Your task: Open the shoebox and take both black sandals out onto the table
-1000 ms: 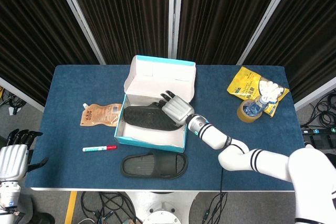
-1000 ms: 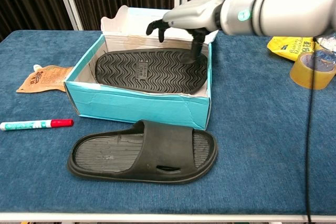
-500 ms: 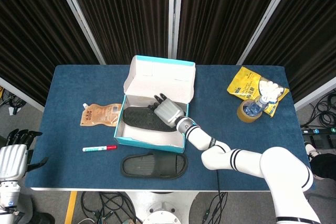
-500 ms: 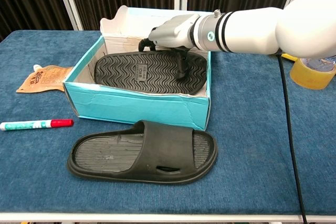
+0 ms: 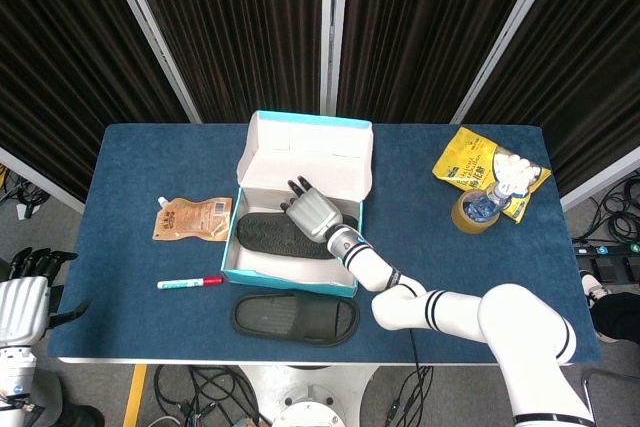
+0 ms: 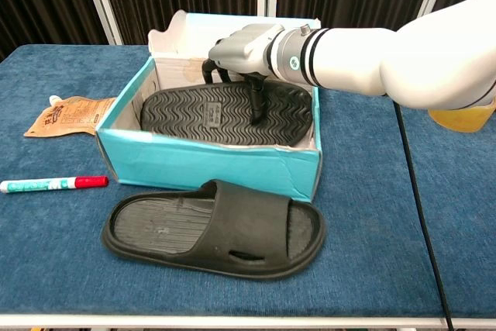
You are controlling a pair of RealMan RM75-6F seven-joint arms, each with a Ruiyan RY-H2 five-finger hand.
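Sandal in the box under your right robot hand

Your right robot hand (image 6: pixel 246 50) is reaching down into the open shoebox (image 6: pixel 209 164), and its dark fingers (image 6: pixel 257 102) are curling down onto the sandal in the box (image 6: pixel 221 114). That sandal is lying sole up, its wavy tread facing the camera, filling most of the box floor. From the chest view the fingertips are touching the tread near the middle of the sole, while others are bending over its far edge. You are not gripping it in any way the pictures prove, so I cannot tell whether the hand is closed on the sandal or only resting on it. In the head view the same hand (image 5: pixel 312 212) is sitting over the right half of the sandal (image 5: pixel 280 235) inside the box (image 5: pixel 300 162), whose lid is standing up at the back.

The second sandal (image 6: pixel 213 229) is already lying on the desk (image 6: pixel 62 253), strap up, just in front of the box and nearly touching its front wall.

Your left robot hand (image 5: pixel 22 297) is hanging off the desk at the lower left of the head view, fingers spread apart and holding nothing.

A red-capped marker (image 6: pixel 53 184) is lying left of the box, and a brown pouch (image 6: pixel 66 115) is lying beyond it. At the far right of the desk a yellow bag (image 5: pixel 480 169) and a roll of tape (image 5: pixel 482 209) are sitting together.
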